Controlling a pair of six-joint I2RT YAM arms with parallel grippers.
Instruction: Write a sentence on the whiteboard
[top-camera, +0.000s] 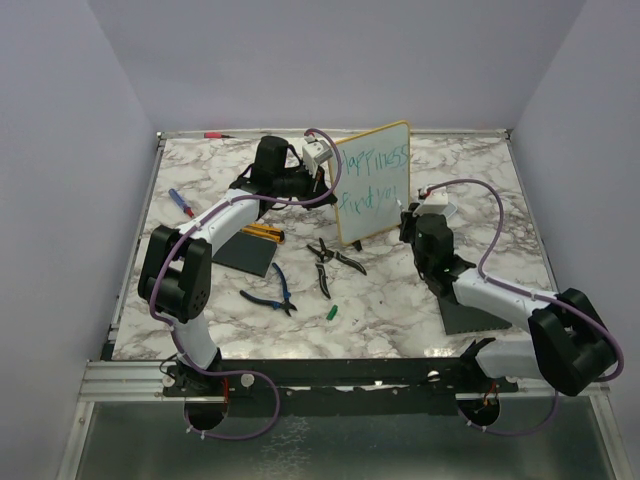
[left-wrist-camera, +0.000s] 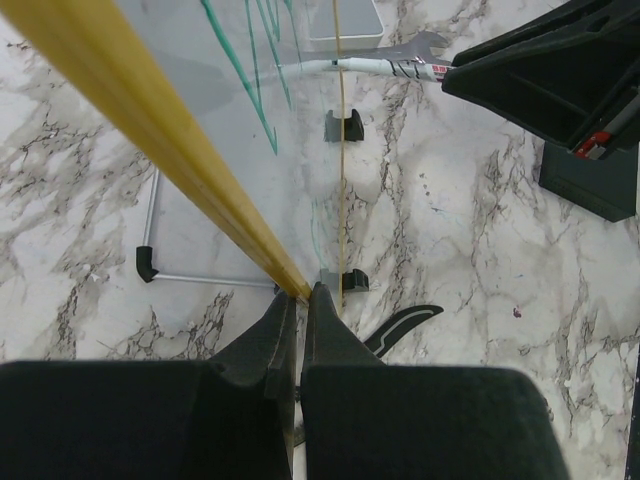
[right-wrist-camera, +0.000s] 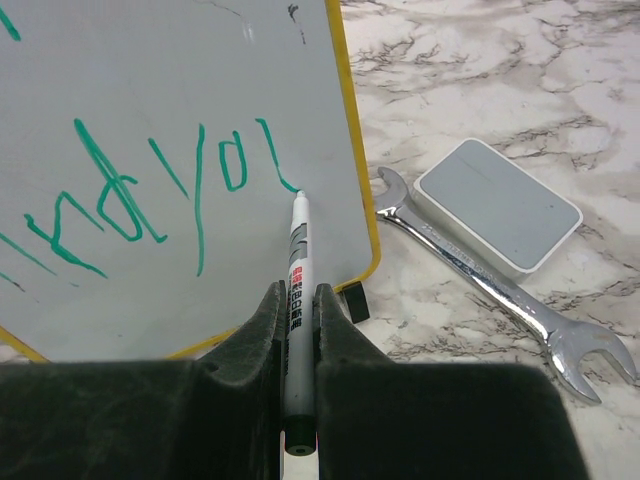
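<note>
Seen from my remote station: nearest the arm bases, a green pen cap (top-camera: 332, 312) lies on the marble table (top-camera: 400, 300), with blue-handled pliers (top-camera: 270, 290) to its left and black snips (top-camera: 325, 262) just beyond. Past them my right gripper (right-wrist-camera: 298, 292) is clamped on a white marker (right-wrist-camera: 297, 245), whose tip touches the whiteboard (right-wrist-camera: 120, 60) at the tail of the last letter, near the lower right corner. The board stands upright on black feet at mid-table and carries the sentence (right-wrist-camera: 130, 200) in teal (top line "Happiness", lower line "find you"). At the board's left edge my left gripper (left-wrist-camera: 300, 297) is pinched on the yellow rim. Beyond the board's right edge lie a wrench (right-wrist-camera: 480, 270) and a flat grey-topped white box (right-wrist-camera: 497, 205), its contents not visible
</note>
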